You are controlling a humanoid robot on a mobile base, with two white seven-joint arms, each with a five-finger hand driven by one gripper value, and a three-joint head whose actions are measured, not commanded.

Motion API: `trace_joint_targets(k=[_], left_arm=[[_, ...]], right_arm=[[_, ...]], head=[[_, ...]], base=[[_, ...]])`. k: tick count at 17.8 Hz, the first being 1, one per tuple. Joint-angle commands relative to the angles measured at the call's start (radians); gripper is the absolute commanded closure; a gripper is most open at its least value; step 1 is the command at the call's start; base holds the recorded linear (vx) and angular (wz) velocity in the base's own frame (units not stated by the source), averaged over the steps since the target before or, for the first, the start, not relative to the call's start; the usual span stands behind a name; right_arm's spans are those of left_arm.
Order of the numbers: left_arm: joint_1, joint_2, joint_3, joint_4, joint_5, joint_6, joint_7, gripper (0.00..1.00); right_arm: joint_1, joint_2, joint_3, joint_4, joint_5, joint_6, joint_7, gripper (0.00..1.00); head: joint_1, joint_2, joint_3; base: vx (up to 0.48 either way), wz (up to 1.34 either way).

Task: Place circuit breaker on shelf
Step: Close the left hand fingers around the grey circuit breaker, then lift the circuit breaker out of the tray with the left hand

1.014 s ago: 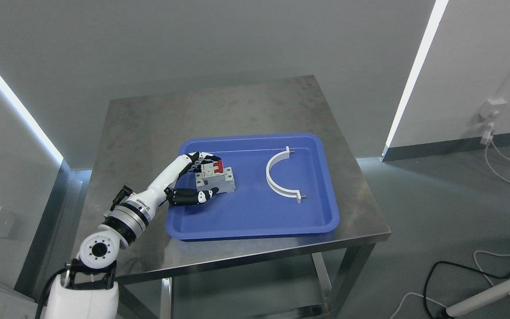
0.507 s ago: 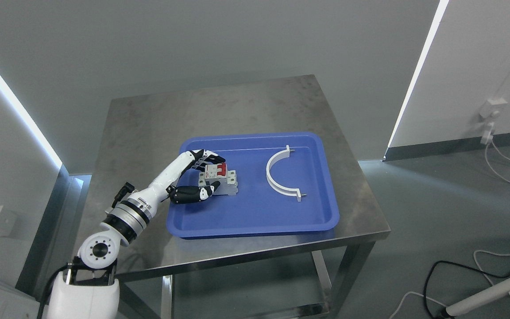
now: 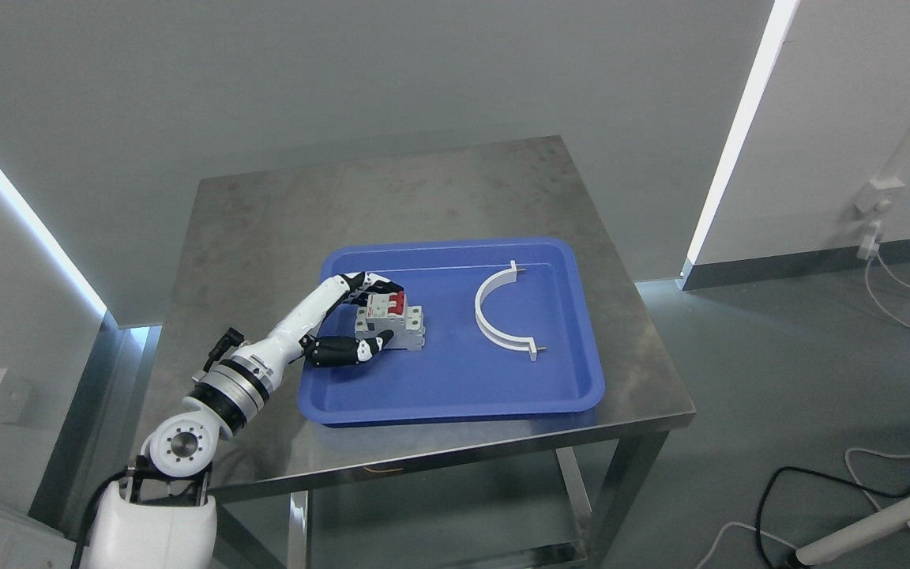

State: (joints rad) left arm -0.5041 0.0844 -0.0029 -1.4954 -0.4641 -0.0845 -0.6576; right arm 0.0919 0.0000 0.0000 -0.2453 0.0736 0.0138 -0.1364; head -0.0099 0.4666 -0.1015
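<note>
- Centrally, a square brushed-steel table (image 3: pixel 439 197) carries a shallow blue plastic tray (image 3: pixel 455 387) on its nearer half, the tray's long side running from 9 to 3 o'clock.
- Inside the tray, toward 9 o'clock of its middle, stands a grey circuit breaker with red switch levers (image 3: pixel 392 320), its base on or just above the tray floor; which of the two cannot be told.
- From the 7 o'clock corner of the picture, the white and black left hand (image 3: pixel 348 320) reaches over the tray's left rim.
- Its fingers (image 3: pixel 372 282) curl over the breaker's far top edge by the red levers, while the black thumb (image 3: pixel 348 350) presses along the breaker's near lower side, so the breaker is pinched between them.
- A white forearm with a silver wrist ring (image 3: pixel 230 387) slopes down from the hand toward a round white elbow joint (image 3: pixel 178 446) at the table's near left edge.
- At 3 o'clock of the breaker, well apart from it, a white half-ring clamp with two small end pins (image 3: pixel 490 316) lies flat on the tray floor, its open side facing 3 o'clock.
- Beyond the table at 4 o'clock, white and black cables (image 3: pixel 818 482) trail across the grey floor.
- A small white wall socket (image 3: pixel 874 205) sits on the pale wall at 3 o'clock.
</note>
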Motion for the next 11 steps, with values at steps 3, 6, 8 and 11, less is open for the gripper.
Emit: trace_joint_targets(k=[3, 6, 8, 11], left_arm=[[-0.034, -0.067, 0.131, 0.05, 0.001, -0.119, -0.002, 1.0], [-0.076, -0.067, 0.225, 0.044, 0.059, -0.201, 0.031, 0.98], [-0.077, -0.067, 0.264, 0.034, 0.152, -0.205, 0.154, 0.98], [-0.068, -0.067, 0.267, 0.018, 0.263, -0.28, 0.353, 0.97]], right_arm=[[0.0, -0.017, 0.02, 0.0, 0.0, 0.064, 0.0, 0.0], [0.0, -0.017, 0.02, 0.0, 0.0, 0.064, 0.0, 0.0], [0.0, -0.017, 0.02, 0.0, 0.0, 0.064, 0.0, 0.0], [0.0, -0.017, 0.02, 0.0, 0.0, 0.064, 0.0, 0.0]], head=[[0.0, 0.0, 0.0], [0.0, 0.0, 0.0], [0.0, 0.0, 0.0], [0.0, 0.0, 0.0]], base=[[-0.023, 0.0], [-0.028, 0.0], [-0.015, 0.0], [0.0, 0.0]])
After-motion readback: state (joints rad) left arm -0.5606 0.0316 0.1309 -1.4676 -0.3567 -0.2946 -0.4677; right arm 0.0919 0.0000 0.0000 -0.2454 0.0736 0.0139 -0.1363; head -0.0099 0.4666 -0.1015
